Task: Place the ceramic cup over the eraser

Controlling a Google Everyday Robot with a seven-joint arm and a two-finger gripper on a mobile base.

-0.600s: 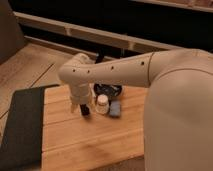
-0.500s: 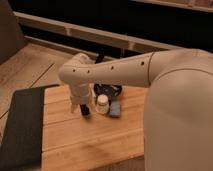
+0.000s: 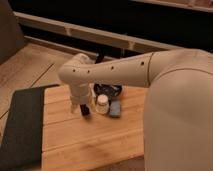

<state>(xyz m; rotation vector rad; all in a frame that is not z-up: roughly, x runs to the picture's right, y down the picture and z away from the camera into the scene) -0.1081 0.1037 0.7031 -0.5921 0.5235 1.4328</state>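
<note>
The ceramic cup (image 3: 102, 104) is small and white and stands upright on the wooden table (image 3: 90, 142). The eraser (image 3: 85, 110) is a small black block standing just left of the cup. My gripper (image 3: 78, 106) hangs down from the white arm (image 3: 115, 75), well above the table. It is right beside the eraser on its left and a short way left of the cup. The wrist hides part of the gripper.
A black round bowl (image 3: 110, 90) sits just behind the cup. A flat blue-grey piece (image 3: 116, 109) lies right of the cup. A dark mat (image 3: 20, 125) covers the table's left end. My large white body (image 3: 180, 120) fills the right side.
</note>
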